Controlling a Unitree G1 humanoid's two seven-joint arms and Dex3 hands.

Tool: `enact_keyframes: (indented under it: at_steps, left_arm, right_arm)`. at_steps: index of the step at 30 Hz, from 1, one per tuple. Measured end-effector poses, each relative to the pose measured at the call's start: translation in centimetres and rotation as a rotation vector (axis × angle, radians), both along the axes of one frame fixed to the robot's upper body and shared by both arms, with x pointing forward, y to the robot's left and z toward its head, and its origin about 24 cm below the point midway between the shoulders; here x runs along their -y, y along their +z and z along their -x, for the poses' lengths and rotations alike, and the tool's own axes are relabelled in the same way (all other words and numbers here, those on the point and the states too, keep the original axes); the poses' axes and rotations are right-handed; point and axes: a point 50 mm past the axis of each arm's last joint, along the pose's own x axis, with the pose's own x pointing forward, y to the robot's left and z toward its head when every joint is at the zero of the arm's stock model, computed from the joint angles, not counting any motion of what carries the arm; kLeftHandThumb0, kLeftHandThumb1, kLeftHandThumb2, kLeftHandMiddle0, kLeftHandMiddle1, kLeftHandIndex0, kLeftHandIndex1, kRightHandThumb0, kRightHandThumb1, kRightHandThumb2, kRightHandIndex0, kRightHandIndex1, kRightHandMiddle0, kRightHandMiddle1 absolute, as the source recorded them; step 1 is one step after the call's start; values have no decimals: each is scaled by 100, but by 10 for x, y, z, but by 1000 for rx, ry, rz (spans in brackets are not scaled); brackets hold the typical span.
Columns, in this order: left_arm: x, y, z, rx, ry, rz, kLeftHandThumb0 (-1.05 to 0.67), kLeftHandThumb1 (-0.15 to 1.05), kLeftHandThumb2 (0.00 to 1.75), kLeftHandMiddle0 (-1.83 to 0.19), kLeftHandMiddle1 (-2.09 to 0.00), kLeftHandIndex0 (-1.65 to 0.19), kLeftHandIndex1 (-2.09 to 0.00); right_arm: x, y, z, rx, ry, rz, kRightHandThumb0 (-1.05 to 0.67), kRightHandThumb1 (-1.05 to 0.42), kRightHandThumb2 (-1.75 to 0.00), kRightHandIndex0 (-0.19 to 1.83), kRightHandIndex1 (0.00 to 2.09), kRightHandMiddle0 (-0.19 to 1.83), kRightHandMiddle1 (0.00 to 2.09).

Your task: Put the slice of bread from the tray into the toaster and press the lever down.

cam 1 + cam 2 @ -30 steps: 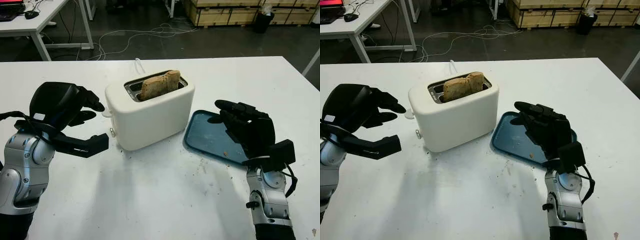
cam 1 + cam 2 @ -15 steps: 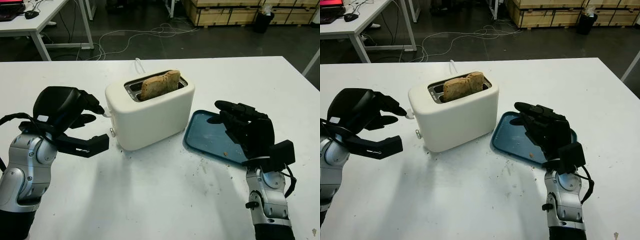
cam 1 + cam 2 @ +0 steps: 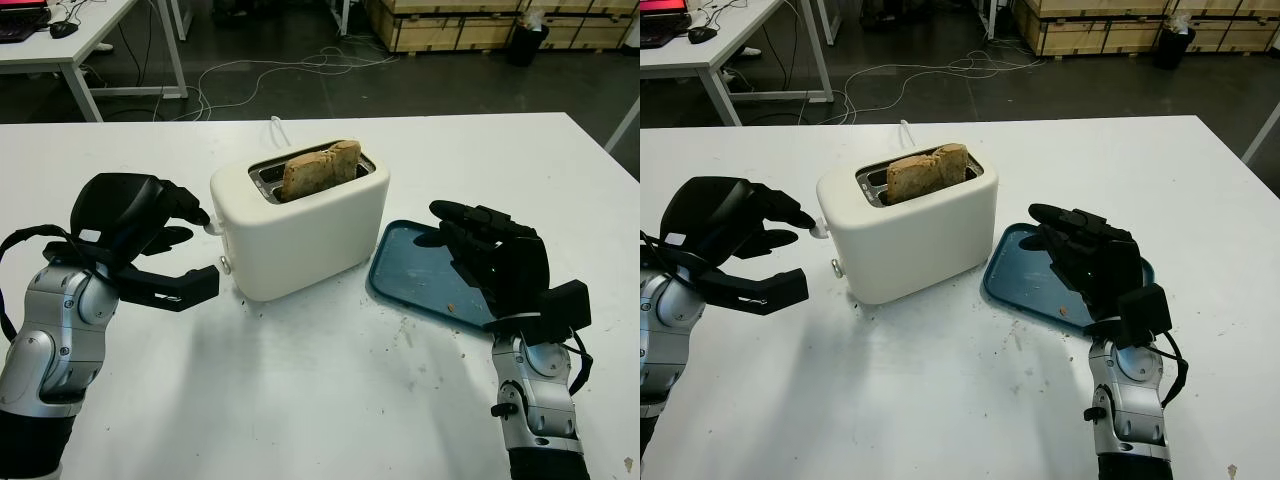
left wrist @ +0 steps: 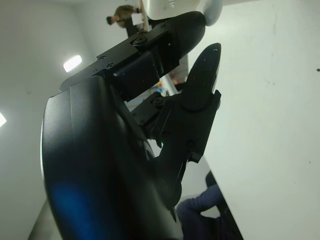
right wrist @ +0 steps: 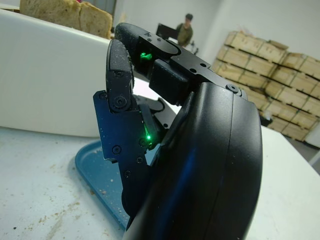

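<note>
My left robot hand (image 3: 150, 225) hovers above the white surface (image 3: 320, 400), at the lever end of the toaster (image 3: 300, 232). Its upper fingers (image 3: 190, 208) reach toward the small white lever knob (image 3: 212, 227) on that end; a fingertip is right at the knob, but I cannot tell whether it touches. The black wrist-camera mount juts out lower down, pointing at the base of the toaster and stopping just short of it. This robot hand holds nothing and is open.

The slice of bread (image 3: 320, 170) stands upright in the toaster's top slot, beyond and above my left fingertips, its upper half sticking out above the rim. The lever knob sits high on the toaster's end wall.

My right robot hand (image 3: 490, 255) is on the other side of the toaster, raised over the near part of the blue tray (image 3: 415, 270). It holds nothing and is open, with its fingers pointing toward the toaster's side wall, apart from it. The tray lies flat on the surface just beside the toaster, with a few crumbs on it. More crumbs (image 3: 405, 330) are scattered on the surface between the tray and my right forearm.
</note>
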Motion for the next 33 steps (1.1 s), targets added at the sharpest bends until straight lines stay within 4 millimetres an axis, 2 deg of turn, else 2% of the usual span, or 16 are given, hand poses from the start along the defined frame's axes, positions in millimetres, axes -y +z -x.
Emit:
enact_keyframes:
  at_steps: [12,17,21,23,26,28,30,33]
  left_arm:
    - [0,0,0,0,-3,5,-19,83,0,-109,-112,-127,-1]
    - [2,0,0,4,-15,16,-18,83,0,-113,-98,-125,0]
    - [5,1,1,11,-29,22,-17,81,0,-112,-108,-130,-1]
    - [5,1,1,12,-31,23,-17,81,0,-112,-104,-125,0]
    - [7,0,1,6,-36,23,-18,83,0,-119,-85,-122,0]
    - [8,-1,1,1,-42,24,-18,83,0,-120,-82,-124,-1]
    - [9,-1,1,0,-49,27,-18,82,0,-117,-96,-130,-2]
    - [10,-1,0,4,-51,28,-17,81,0,-114,-102,-131,-2]
  right_arm:
    - [0,0,0,-2,2,0,-40,-92,-24,91,85,113,1]
    - [0,-1,0,-9,0,-1,-40,-92,-24,91,85,112,0]
    - [0,-1,0,-9,1,-1,-39,-92,-25,91,85,112,0]
    - [0,-1,0,-9,1,-1,-40,-92,-25,91,86,113,0]
    - [0,-1,0,-9,1,-1,-40,-92,-24,91,86,113,1]
    - [0,-1,0,-9,-3,-1,-40,-92,-24,91,86,113,0]
    - [0,-1,0,-10,-5,-1,-40,-92,-24,90,86,113,0]
    - [0,-1,0,-9,-5,-1,-41,-92,-25,90,86,113,0]
